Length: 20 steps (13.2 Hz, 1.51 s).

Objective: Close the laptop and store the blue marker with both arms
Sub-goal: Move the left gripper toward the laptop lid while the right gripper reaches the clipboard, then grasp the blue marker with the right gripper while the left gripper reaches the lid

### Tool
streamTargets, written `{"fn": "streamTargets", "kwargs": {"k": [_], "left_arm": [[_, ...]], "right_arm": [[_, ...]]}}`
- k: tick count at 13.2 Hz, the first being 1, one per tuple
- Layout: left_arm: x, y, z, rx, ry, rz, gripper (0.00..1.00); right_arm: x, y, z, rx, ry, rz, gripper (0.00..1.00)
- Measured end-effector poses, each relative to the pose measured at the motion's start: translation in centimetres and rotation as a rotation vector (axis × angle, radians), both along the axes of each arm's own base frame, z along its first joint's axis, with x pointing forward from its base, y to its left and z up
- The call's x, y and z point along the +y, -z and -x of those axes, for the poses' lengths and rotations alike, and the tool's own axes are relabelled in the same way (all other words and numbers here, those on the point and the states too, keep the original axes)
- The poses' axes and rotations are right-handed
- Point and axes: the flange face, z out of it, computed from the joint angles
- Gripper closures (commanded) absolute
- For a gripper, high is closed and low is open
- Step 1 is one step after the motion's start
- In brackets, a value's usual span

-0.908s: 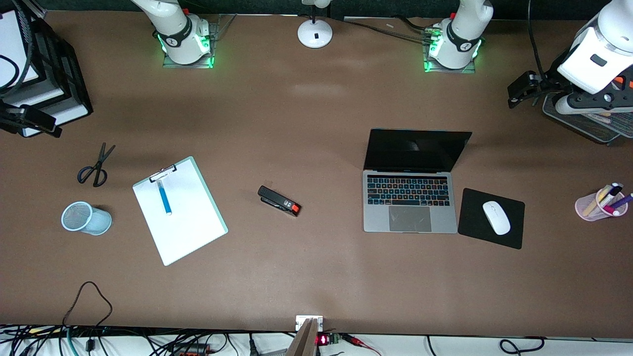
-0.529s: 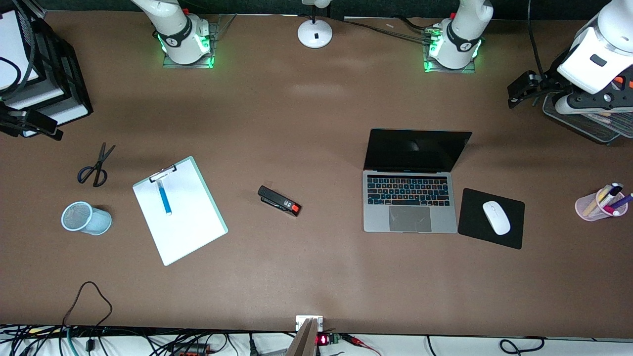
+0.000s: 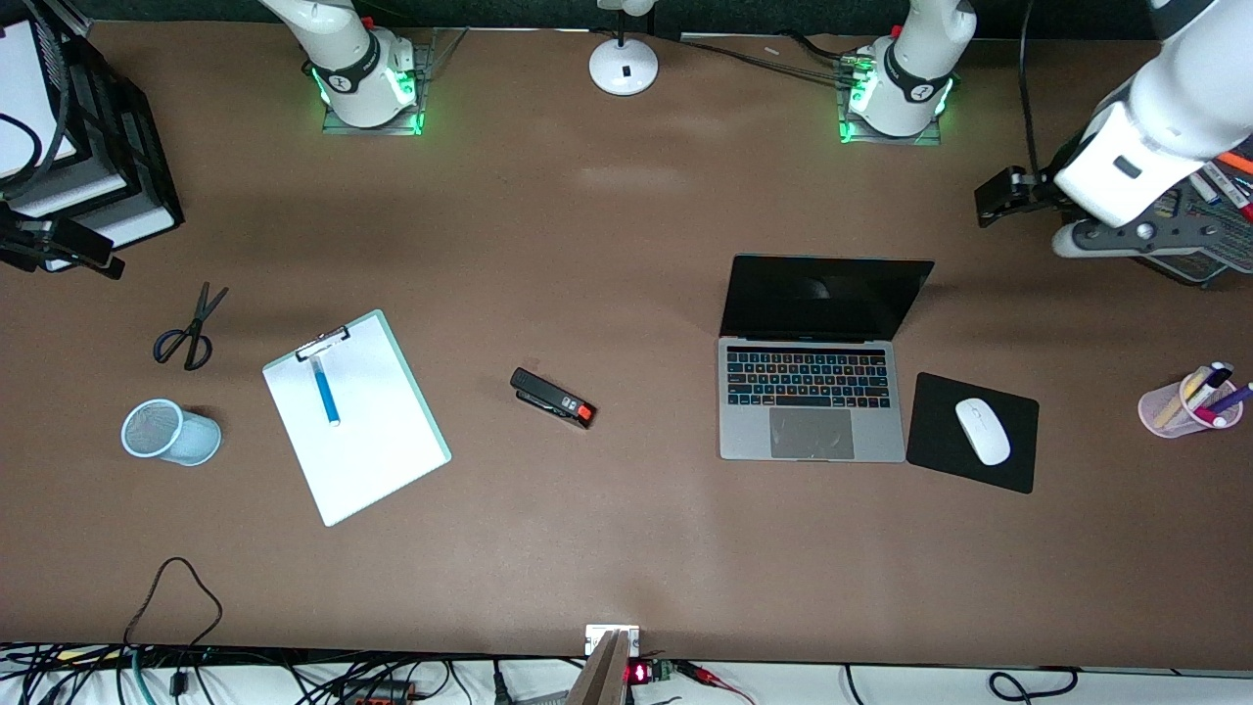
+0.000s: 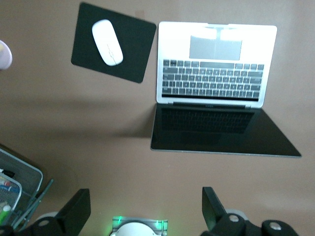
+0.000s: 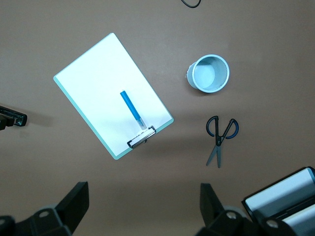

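The blue marker [image 3: 325, 390] lies on the clipboard [image 3: 377, 460], left of the middle of the frame; the laptop [image 3: 811, 397] stands open at mid-frame. Higher up, the right arm [image 3: 343, 59] and left arm [image 3: 1145, 137] hover with jaws released, holding nothing. A careless pinch could roll the marker, and a shove on the lid could skid the laptop

Laptop [image 3: 812, 392]: slim, silver-grey, open on the tabletop toward the left arm's end, lid upright and tilted back, black screen dark, dark keyboard and grey trackpad facing the front camera, just beside a black mouse pad [image 3: 940, 441]. Blue marker [image 3: 325, 391]: slim, bright light-blue with a whitish end, lying flat on a white clipboard [image 3: 367, 441] toward the right arm's end, well apart from the laptop.
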Motion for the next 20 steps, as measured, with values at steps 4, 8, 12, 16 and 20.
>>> {"fn": "streamTargets", "kwargs": {"k": [4, 8, 12, 16, 20], "left_arm": [[-1.4, 3.3, 0.6, 0.078, 0.016, -0.014, 0.00], [-3.2, 7.5, 2.0, 0.169, 0.039, -0.037, 0.00], [-6.9, 10.3, 3.9, 0.197, 0.041, -0.076, 0.00], [-7.7, 14.1, 5.8, 0.198, 0.051, -0.085, 0.00], [-8.9, 17.6, 7.7, 0.176, 0.042, -0.092, 0.00]], "right_arm": [[0.2, 0.5, -0.2, 0.007, -0.002, -0.002, 0.00], [0.2, 2.4, -2.2, -0.034, -0.003, -0.003, 0.00], [0.4, 5.3, -3.5, -0.001, -0.007, -0.003, 0.00], [2.6, 10.2, -5.3, 0.062, -0.042, -0.004, 0.00], [3.4, 16.0, -7.7, 0.071, -0.093, -0.001, 0.00]]}}
